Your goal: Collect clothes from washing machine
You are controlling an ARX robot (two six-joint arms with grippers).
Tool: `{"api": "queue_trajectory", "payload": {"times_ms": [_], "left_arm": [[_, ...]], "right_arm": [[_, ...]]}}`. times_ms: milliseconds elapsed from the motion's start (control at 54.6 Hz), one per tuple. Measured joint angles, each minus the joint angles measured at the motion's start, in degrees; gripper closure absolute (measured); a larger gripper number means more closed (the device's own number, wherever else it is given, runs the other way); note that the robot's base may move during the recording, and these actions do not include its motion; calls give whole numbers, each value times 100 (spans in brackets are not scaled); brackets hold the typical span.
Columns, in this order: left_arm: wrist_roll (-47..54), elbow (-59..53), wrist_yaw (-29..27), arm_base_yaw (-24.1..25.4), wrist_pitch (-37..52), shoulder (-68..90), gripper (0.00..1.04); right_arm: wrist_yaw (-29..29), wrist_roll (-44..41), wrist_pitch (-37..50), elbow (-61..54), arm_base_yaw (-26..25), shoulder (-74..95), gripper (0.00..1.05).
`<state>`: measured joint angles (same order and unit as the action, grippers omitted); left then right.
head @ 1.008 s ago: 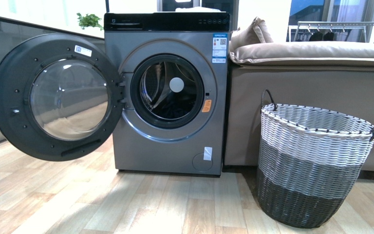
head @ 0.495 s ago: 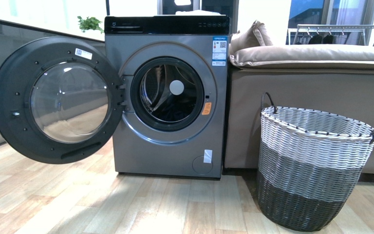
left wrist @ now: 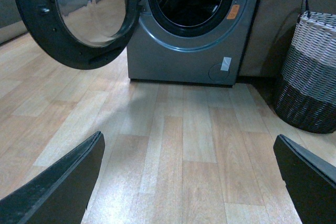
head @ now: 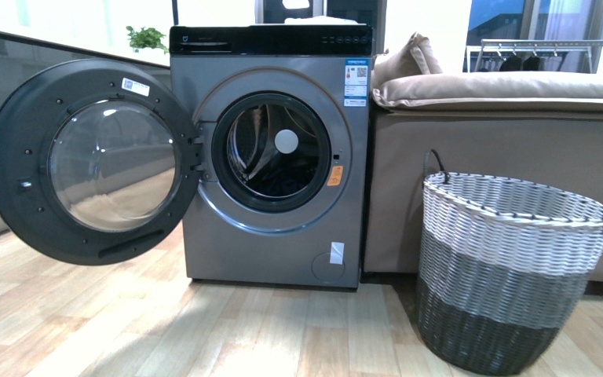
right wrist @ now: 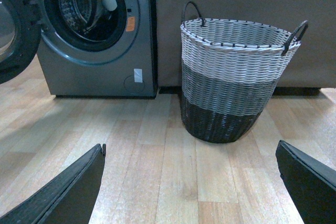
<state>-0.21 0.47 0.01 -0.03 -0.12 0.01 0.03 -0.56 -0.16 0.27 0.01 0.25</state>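
Washing machine point(head: 271, 251): door point(head: 94, 161) swung wide open, woven basket point(head: 510, 259) on the floor nearby. Clothes point(head: 280, 179): dark heap low inside the drum. Left gripper point(left wrist: 188, 135), right gripper point(right wrist: 190, 144): both spread apart, empty, well short. Best to enter mid-opening and reach low.

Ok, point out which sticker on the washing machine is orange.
The small label beside the drum mouth of the washing machine. The upper sticker is blue and white; the lowest sticker is white.
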Motion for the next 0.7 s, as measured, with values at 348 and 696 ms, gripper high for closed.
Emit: {"api": "queue_trajectory", "payload": {"times_ms": [348, 696], "left_arm": [[-2, 0, 0, 0, 0, 4, 7], [-2, 0, -11, 0, 0, -2, 7]], "right_arm": [[-11, -2, 0, 0, 0, 0, 8], [-20, 0, 4, 0, 0, 0, 8]]}}
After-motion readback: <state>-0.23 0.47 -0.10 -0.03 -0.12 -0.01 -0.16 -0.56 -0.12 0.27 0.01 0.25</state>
